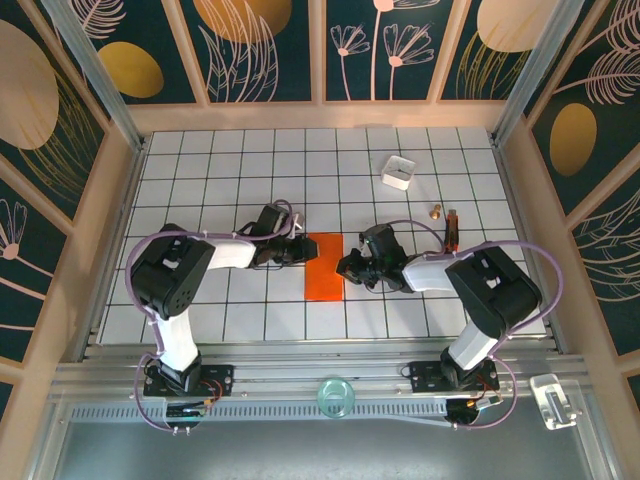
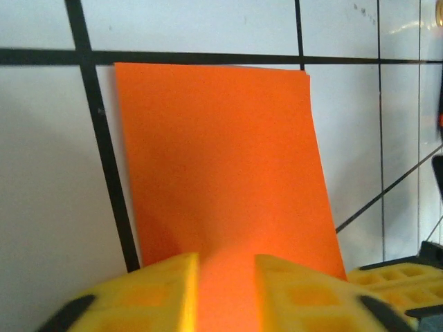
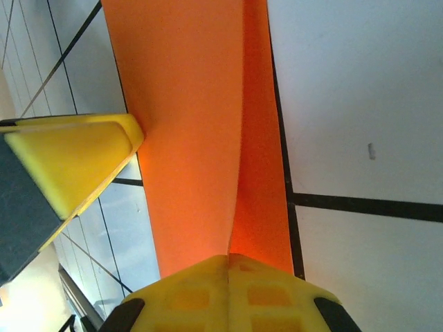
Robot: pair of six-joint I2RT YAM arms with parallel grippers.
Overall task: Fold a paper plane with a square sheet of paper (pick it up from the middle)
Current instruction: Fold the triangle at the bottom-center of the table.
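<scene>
White gridded table [image 1: 200, 190] carries the sheet [image 1: 324, 268] at its middle, folded to a strip. Its right edge is pinched in the right gripper [image 3: 228, 266]; the left gripper [image 2: 226, 290] stands slightly spread over the sheet inside the left edge. Best hold the edges matched and press the crease evenly.

White box [image 1: 398, 171] on tiled table [image 1: 200, 170].

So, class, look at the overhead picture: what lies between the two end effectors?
The folded orange sheet of paper lies between the left end effector and the right end effector, seen in the top view.
</scene>
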